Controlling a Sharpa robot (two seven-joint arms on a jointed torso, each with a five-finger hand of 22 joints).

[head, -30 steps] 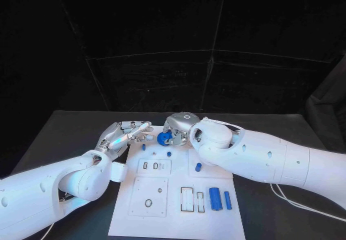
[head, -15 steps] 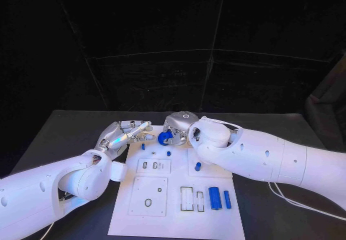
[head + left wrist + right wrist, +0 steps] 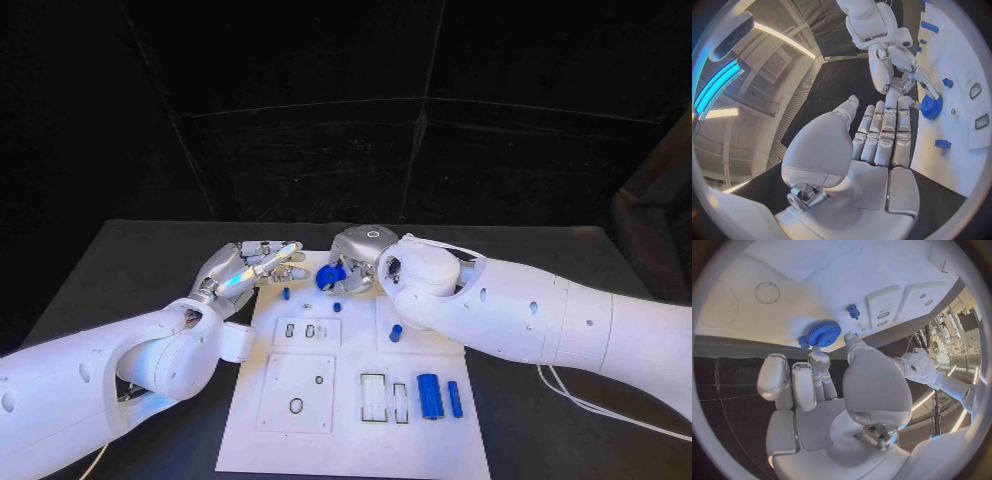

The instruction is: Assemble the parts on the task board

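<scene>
Task board [image 3: 353, 420] lies flat at centre of the black counter [image 3: 130, 260]. I see my right hand [image 3: 361, 258] at the board's far edge, 12 o'clock, pinching a blue gear [image 3: 330, 276] between thumb and fingertip. My left hand [image 3: 242, 270] hovers just beside it at 10 o'clock, fingers straight and together, holding nothing. Loose blue parts [image 3: 430, 396] rest near the board's 4 o'clock side.
</scene>
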